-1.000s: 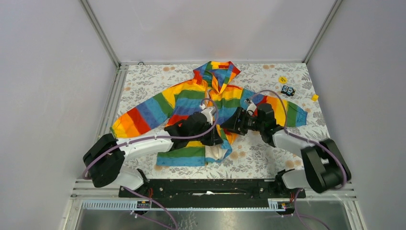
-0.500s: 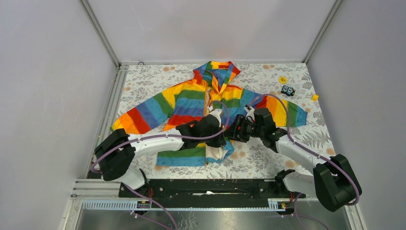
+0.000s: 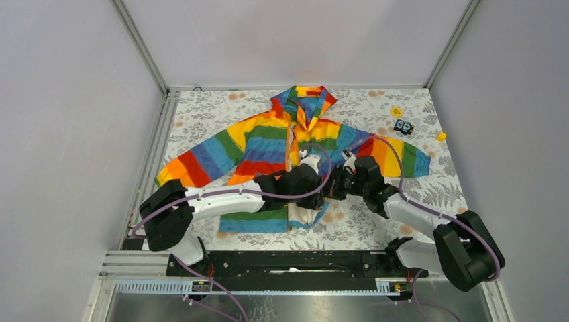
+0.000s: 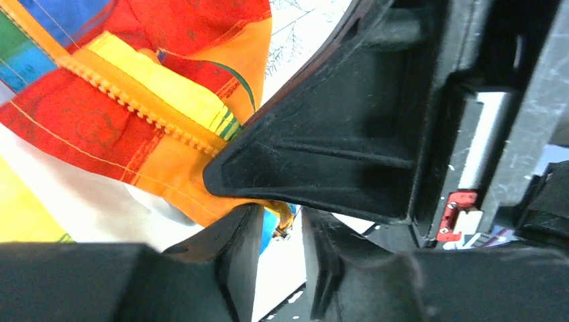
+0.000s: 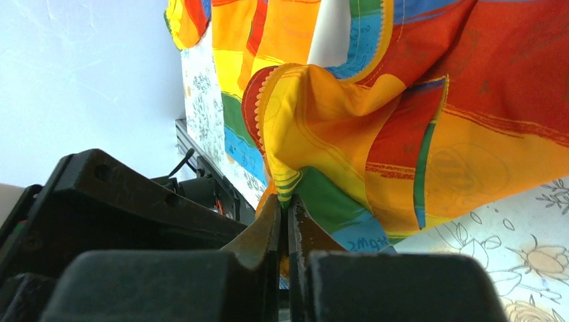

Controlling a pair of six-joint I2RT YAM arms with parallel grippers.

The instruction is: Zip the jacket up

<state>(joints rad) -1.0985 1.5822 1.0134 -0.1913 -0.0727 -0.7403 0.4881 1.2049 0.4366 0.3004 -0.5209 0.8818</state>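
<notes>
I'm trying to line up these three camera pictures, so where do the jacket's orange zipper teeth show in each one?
Top external: the zipper teeth run down the jacket front, at picture centre.
Left wrist: a diagonal strip at upper left.
Right wrist: a toothed edge curling at upper centre.
Shared landmark: the floral table cover.

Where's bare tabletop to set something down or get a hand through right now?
Free: far-left corner between the jacket hood and left rail; far strip between hood and yellow disc; near-right patch between right arm and wall. Crowded: jacket's lower front, where left gripper and right gripper meet; also around the small blue object and yellow cube.
</notes>
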